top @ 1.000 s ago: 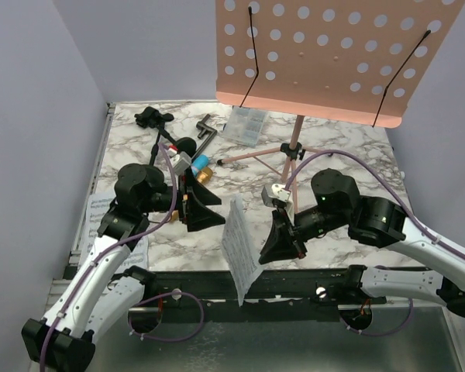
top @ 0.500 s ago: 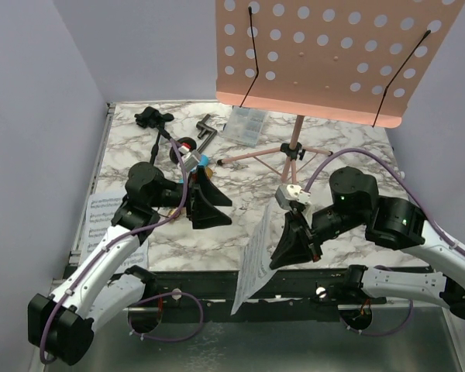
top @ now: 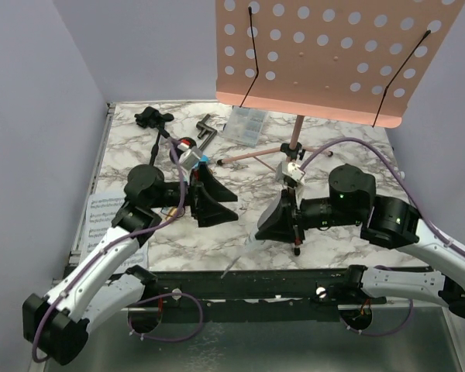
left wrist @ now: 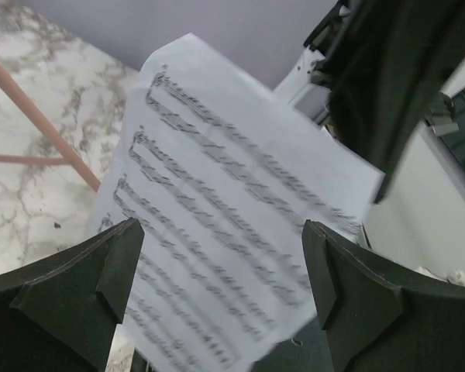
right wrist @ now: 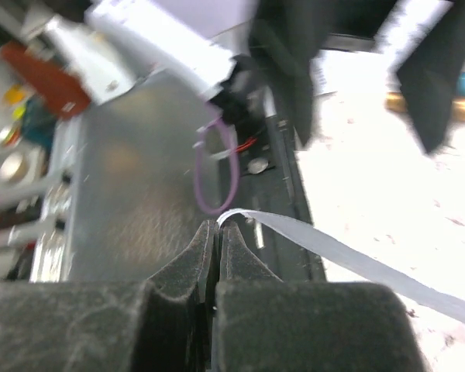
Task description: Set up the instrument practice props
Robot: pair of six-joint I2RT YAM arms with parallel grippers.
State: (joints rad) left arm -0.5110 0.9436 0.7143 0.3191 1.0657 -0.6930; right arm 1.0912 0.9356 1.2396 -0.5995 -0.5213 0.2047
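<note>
OK, right gripper [right wrist: 214,235] is clamped closed on the edge of a white printed music page [left wrist: 232,225], pinching it at one corner. From its own wrist camera we see that page edge-on, a thin strip arcing off to the right. From above the page is only a sliver, running from the right fingers down toward the near edge of the grey-veined marble table top [top: 349,147].

Left gripper [left wrist: 221,232] has its fingers spread wide and holds nothing. It faces the printed side of the page. We cannot tell whether the page is between the pads or just past them, and no contact shows.

The two grippers sit near each other at mid-table, tips pointing toward one another.

The pink perforated music rack [top: 333,54] stands upright at the far side on rose-gold tripod legs [top: 252,158]. A second white printed sheet [top: 108,221] lies flat at the table's left edge, partly under the left arm. A blue and gold microphone [top: 204,159] is mostly hidden behind the left wrist. A black round-based pole [top: 149,118] lies at the far left, and a small clear plastic box [top: 246,124] is near the rack's stem
</note>
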